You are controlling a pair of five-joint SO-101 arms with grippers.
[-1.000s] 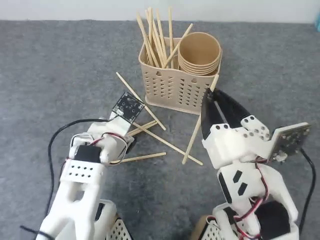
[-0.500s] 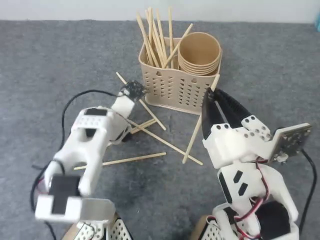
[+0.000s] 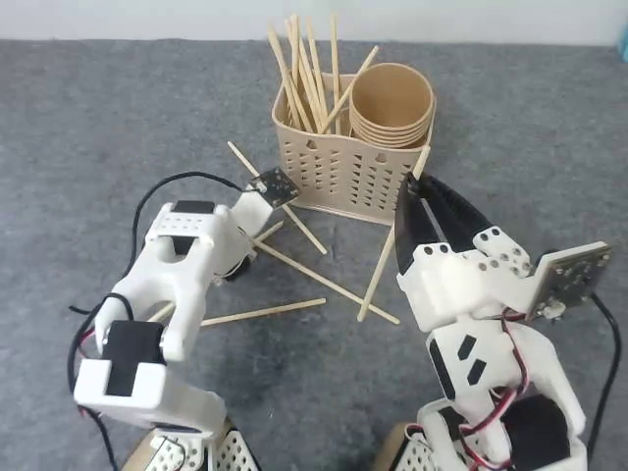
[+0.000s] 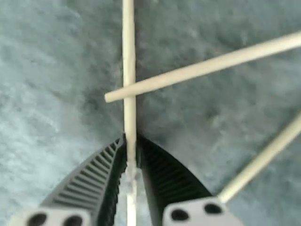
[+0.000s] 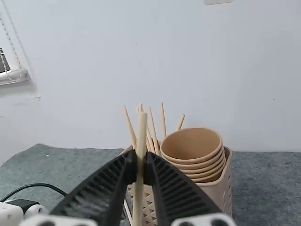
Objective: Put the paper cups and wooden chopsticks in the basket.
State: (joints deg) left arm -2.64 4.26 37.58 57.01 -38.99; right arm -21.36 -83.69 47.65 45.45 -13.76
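A beige basket (image 3: 339, 177) at the back holds a stack of paper cups (image 3: 391, 103) and several upright wooden chopsticks (image 3: 304, 69). My left gripper (image 4: 130, 139) is low over the grey mat, shut on a loose chopstick (image 4: 129, 70) that runs straight out between its jaws. A second chopstick (image 4: 202, 68) lies across it. My right gripper (image 5: 140, 157) is shut on a chopstick (image 5: 140, 132) held upright in front of the basket (image 5: 211, 188) and cups (image 5: 193, 146). From above, that right gripper (image 3: 414, 191) sits just right of the basket's near corner.
Loose chopsticks lie on the mat between the arms: one (image 3: 260, 312) near the left arm, one (image 3: 324, 280) slanting across the middle, one (image 3: 299, 228) leading toward the basket. The left arm's black cable (image 3: 147, 201) loops at the left. A white wall stands behind the basket.
The left arm has moved down a little onto the loose chopsticks left of the basket. The right arm has kept still with its chopstick.
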